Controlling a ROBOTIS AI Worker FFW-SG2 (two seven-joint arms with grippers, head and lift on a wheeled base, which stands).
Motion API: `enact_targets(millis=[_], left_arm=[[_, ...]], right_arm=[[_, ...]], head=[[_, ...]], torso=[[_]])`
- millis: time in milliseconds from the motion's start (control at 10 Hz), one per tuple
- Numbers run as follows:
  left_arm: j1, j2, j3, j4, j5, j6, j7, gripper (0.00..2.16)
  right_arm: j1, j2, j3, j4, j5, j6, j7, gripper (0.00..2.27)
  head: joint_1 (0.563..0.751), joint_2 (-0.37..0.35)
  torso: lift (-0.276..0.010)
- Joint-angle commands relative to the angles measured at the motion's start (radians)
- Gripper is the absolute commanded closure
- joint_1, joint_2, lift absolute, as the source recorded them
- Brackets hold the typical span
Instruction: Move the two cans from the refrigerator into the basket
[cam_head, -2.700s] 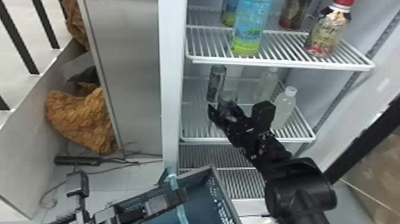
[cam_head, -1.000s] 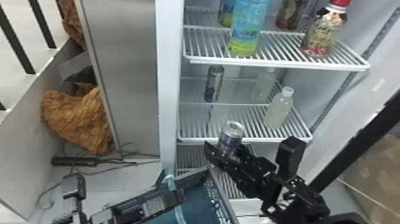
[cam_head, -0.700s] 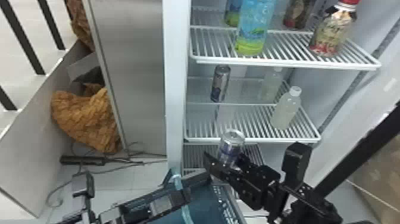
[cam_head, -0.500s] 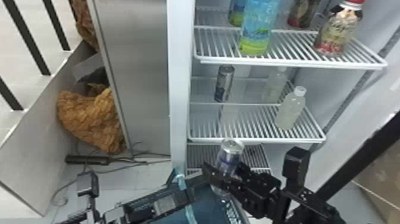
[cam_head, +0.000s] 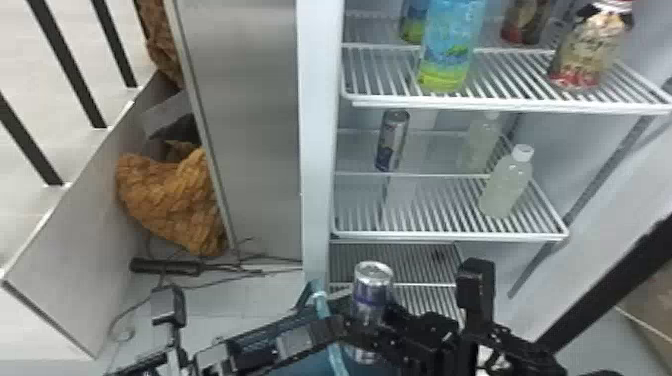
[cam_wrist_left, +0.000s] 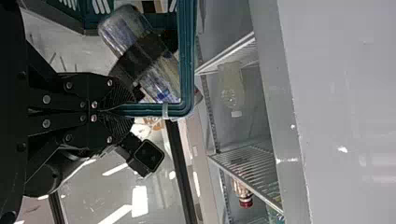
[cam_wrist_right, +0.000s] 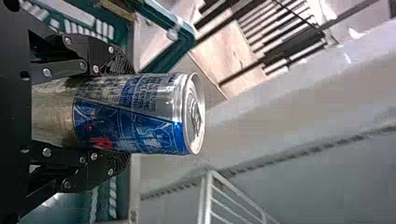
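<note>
My right gripper (cam_head: 372, 325) is shut on a silver-and-blue can (cam_head: 370, 295), held over the teal basket (cam_head: 295, 370) at the bottom of the head view. The right wrist view has the can (cam_wrist_right: 135, 114) between the two fingers of that gripper (cam_wrist_right: 112, 114). A second can (cam_head: 392, 140) stands on the refrigerator's middle shelf, at its left. My left gripper (cam_head: 325, 332) is at the basket's rim; in the left wrist view this gripper (cam_wrist_left: 123, 110) is shut on the teal rim (cam_wrist_left: 187, 60).
Clear bottles (cam_head: 507, 182) stand on the middle shelf (cam_head: 450, 235), right of the second can. Several bottles (cam_head: 450, 45) occupy the upper shelf (cam_head: 500, 102). The refrigerator's left frame (cam_head: 317, 150) rises beside the basket.
The right gripper has carried its can out from the middle shelf and down toward the basket. The head view has shifted slightly, while the left gripper has stayed at the rim.
</note>
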Motion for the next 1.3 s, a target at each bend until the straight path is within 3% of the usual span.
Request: enact_targets(millis=[0, 300, 400, 600, 700, 1200], left_arm=[[-0.002, 0.001, -0.002, 0.000, 0.000, 0.000, 0.000, 1.21], [-0.002, 0.002, -0.002, 0.000, -0.002, 0.002, 0.000, 1.21], [-0.002, 0.002, -0.002, 0.000, -0.002, 0.002, 0.000, 1.21], [-0.002, 0.002, -0.004, 0.000, -0.002, 0.002, 0.000, 1.21], [0.000, 0.002, -0.004, 0.000, -0.002, 0.002, 0.000, 1.21], [0.002, 0.002, -0.002, 0.000, 0.004, 0.002, 0.000, 1.21]], right_arm=[[-0.042, -0.015, 0.045, 0.050, -0.017, 0.041, 0.021, 1.28], [-0.079, -0.024, 0.079, 0.077, -0.013, 0.132, 0.046, 1.19], [-0.081, -0.026, 0.079, 0.082, -0.011, 0.142, 0.049, 0.98], [-0.081, -0.024, 0.071, 0.082, -0.003, 0.145, 0.049, 0.22], [-0.079, -0.024, 0.065, 0.074, -0.001, 0.145, 0.049, 0.05], [-0.049, -0.006, -0.033, 0.025, 0.039, 0.056, 0.041, 0.14]], head=[[0.695, -0.030], [0.695, 0.020], [0.695, 0.024], [0.695, 0.023], [0.695, 0.019], [0.695, -0.024]], torso=[[-0.219], [-0.219], [-0.219], [-0.219], [-0.219], [-0.219]])
